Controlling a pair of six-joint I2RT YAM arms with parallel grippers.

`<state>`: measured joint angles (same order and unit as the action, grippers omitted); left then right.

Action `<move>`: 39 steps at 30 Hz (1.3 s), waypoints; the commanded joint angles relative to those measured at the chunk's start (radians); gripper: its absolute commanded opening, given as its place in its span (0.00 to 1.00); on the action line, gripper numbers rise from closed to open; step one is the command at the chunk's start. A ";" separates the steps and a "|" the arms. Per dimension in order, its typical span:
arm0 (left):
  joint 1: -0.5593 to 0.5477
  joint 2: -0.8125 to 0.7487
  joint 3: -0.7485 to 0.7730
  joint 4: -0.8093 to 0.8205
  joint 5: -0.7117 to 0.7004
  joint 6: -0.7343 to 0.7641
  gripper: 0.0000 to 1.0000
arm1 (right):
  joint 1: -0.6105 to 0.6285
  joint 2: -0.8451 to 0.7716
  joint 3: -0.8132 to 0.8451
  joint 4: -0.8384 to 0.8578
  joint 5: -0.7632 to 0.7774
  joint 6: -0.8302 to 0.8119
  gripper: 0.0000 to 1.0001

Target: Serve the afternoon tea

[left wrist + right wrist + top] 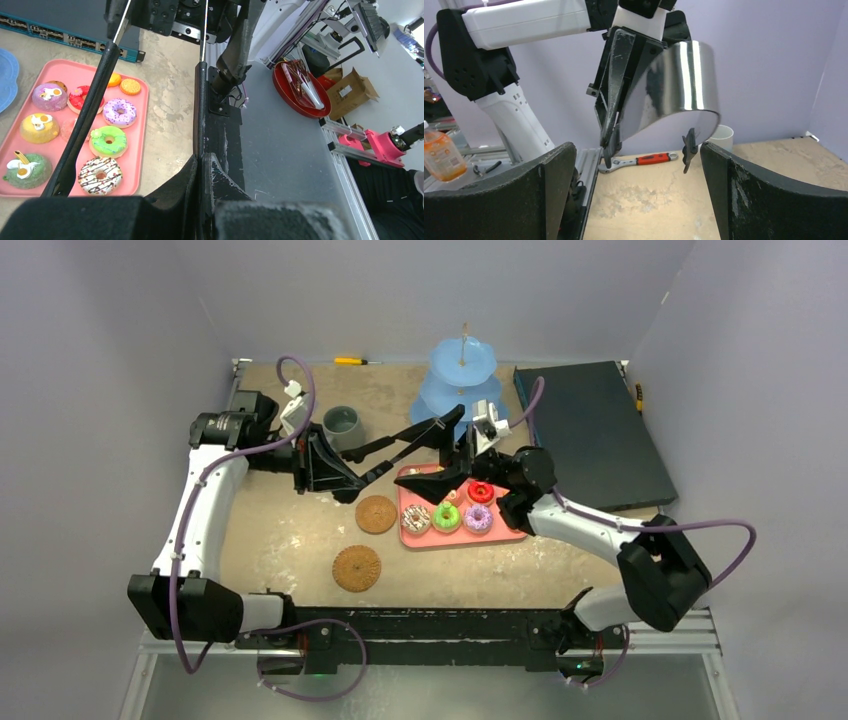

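1. Pink plastic is sitting directly under the right gripper (636, 150). This is the pink tray (134, 159), and it is carrying the doughnuts and cupcakes (108, 141). None are on the blue stand (460, 380), which is standing just beyond that gripper.
2. The right gripper is hanging spread wide, grasping nothing.
3. The left gripper (202, 162) is clamping one arm of the black tongs (85, 120). Their bent end is reaching out ahead of it towards the right gripper.
4. The grey-green mug (346, 426) is sitting just beside the left gripper on its far side. The two woven coasters (376, 513) are lying on its near side, apart from each other. The same mug (724, 136) is showing ahead of the right gripper, past the tongs.
5. I am judging the cakes small and light, with toppings that may mark easily, so the tongs should be closing on their sides, not their tops.
6. The mug is looking stiff, smooth and heavier, and the wall at the rim is seeming the surest hold. The coasters are looking flat, light and rough, best pinched at an edge.
7. I am reading no brand or writing anywhere. The label on the orange bottle (441, 157) is too blurred.
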<state>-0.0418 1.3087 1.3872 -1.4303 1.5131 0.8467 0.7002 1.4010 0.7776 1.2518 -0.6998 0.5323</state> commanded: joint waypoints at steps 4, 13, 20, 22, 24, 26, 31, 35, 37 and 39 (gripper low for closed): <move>-0.002 -0.009 0.024 -0.003 0.072 -0.004 0.00 | 0.005 0.072 0.059 0.110 0.076 0.059 0.98; -0.003 -0.016 0.038 0.000 0.072 -0.008 0.00 | 0.050 0.138 0.128 0.141 0.020 0.092 0.98; -0.002 -0.012 0.057 0.001 0.072 -0.010 0.00 | 0.099 0.134 0.154 0.019 0.014 0.026 0.98; -0.001 -0.011 0.064 0.004 0.072 -0.013 0.00 | 0.099 0.130 0.154 -0.006 0.021 0.022 0.98; -0.003 -0.012 0.069 0.014 0.071 -0.025 0.00 | 0.099 0.136 0.165 -0.027 0.015 0.023 0.95; -0.002 -0.012 0.072 0.022 0.072 -0.032 0.00 | 0.098 0.145 0.178 -0.049 0.011 0.032 0.91; -0.002 -0.020 0.071 0.038 0.062 -0.034 0.00 | 0.099 0.150 0.181 -0.086 0.022 0.039 0.80; -0.003 -0.037 0.050 0.081 0.037 -0.051 0.00 | 0.099 0.122 0.165 -0.094 0.052 0.042 0.72; -0.003 -0.045 0.041 0.112 0.030 -0.072 0.00 | 0.098 0.104 0.153 -0.097 0.065 0.040 0.69; -0.002 -0.051 0.038 0.124 0.016 -0.069 0.00 | 0.099 0.079 0.126 -0.092 0.085 0.037 0.65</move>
<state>-0.0418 1.2953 1.4212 -1.3823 1.5066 0.7910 0.7914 1.5471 0.9272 1.1622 -0.6434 0.5686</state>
